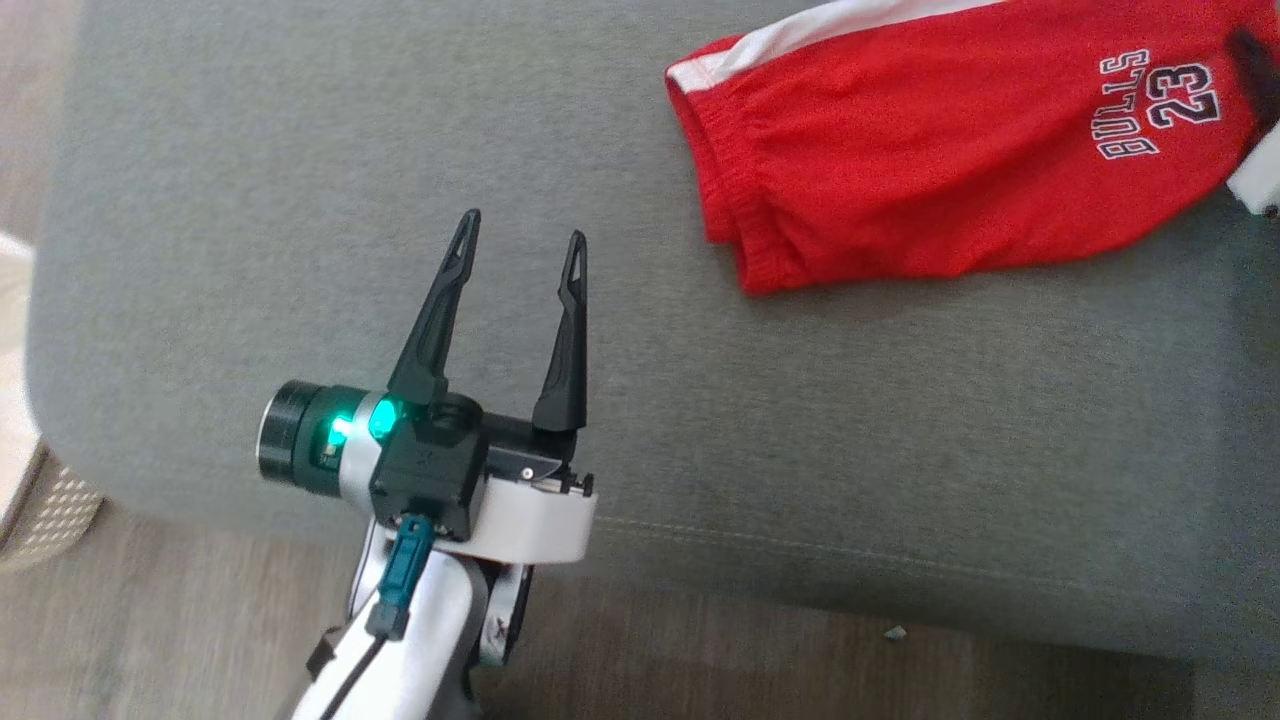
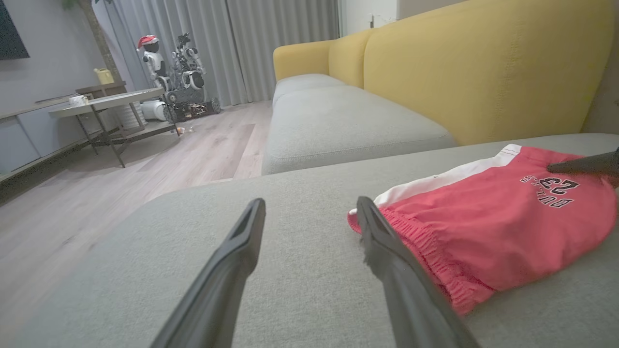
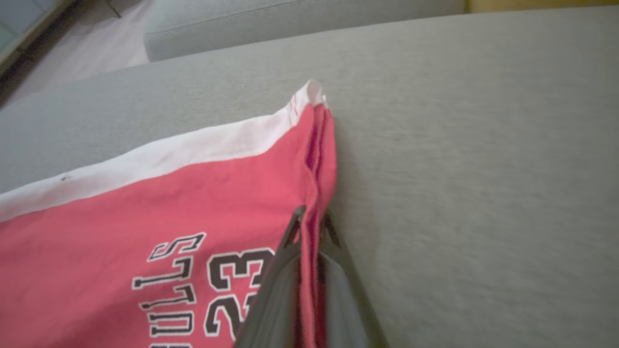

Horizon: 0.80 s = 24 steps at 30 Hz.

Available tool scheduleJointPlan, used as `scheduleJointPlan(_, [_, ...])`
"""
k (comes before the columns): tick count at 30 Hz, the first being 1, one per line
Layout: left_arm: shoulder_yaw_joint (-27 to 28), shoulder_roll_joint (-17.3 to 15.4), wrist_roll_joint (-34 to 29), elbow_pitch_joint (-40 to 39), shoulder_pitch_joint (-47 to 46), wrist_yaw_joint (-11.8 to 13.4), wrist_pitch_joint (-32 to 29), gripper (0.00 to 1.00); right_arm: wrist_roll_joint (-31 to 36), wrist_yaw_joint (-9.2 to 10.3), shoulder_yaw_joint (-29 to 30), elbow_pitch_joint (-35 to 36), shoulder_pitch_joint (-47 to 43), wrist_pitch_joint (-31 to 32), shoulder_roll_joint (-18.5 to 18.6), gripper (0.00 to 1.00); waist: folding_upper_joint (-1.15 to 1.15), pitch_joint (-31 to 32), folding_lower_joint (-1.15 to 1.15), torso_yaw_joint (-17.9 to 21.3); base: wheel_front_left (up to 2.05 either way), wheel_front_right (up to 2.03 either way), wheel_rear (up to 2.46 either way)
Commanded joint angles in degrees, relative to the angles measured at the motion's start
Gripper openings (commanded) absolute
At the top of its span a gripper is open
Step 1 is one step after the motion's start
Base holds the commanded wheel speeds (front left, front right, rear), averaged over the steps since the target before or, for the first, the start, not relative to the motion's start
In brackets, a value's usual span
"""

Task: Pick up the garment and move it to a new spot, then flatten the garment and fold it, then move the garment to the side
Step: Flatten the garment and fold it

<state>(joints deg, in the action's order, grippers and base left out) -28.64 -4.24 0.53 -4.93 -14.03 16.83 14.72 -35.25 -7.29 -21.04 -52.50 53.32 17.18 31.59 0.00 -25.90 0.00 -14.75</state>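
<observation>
The garment (image 1: 950,150) is a pair of red shorts with a white side stripe and "BULLS 23" lettering, lying on the grey sofa cushion (image 1: 300,200) at the upper right of the head view. My right gripper (image 3: 312,222) is shut on the garment's (image 3: 145,212) hem edge, red cloth pinched between its two dark fingers. A dark finger (image 1: 1250,55) of it shows at the right edge of the head view. My left gripper (image 1: 520,240) hovers open over bare cushion, left of the garment (image 2: 508,217). In the left wrist view my left gripper (image 2: 309,205) has nothing between its fingers.
The cushion's front edge (image 1: 800,560) drops to a wooden floor (image 1: 150,620). A yellow sofa back (image 2: 483,63) rises behind the seat. Across the room stand a low table (image 2: 111,101) and another robot (image 2: 174,72) by grey curtains.
</observation>
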Motion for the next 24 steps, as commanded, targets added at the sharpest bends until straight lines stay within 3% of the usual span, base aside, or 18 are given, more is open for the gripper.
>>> scheduleJointPlan(1, [2.1, -1.4, -0.6, -1.4, -0.2, 0.3, 0.3, 1.00, -0.2, -0.20, 0.0, 2.8, -1.3, -1.0, 2.0, 0.00, 0.00, 1.4, 0.00, 2.8, 0.00, 0.00, 0.00])
scheduleJointPlan(12, [1.5, -1.7, -0.1, -0.1, -0.2, -0.1, 0.3, 1.00, 4.2, -0.20, 1.9, 8.1, -0.9, -0.8, 6.8, 0.00, 0.00, 2.5, 0.00, 5.6, 0.00, 0.00, 0.00])
scheduleJointPlan(17, [0.9, -1.6, 0.3, 1.1, 0.1, -0.5, 0.3, 1.00, 8.5, -0.20, 0.4, 16.1, -0.2, 1.8, 3.1, 0.00, 0.00, 3.9, 0.00, 5.7, 0.00, 0.00, 0.00])
scheduleJointPlan(24, [1.0, -1.5, 0.7, 1.3, 0.2, -0.8, 0.3, 1.00, 9.4, -0.20, -2.0, 27.8, -2.3, 7.1, -1.3, 0.00, 0.00, 5.4, 0.00, 4.8, 0.00, 0.00, 0.00])
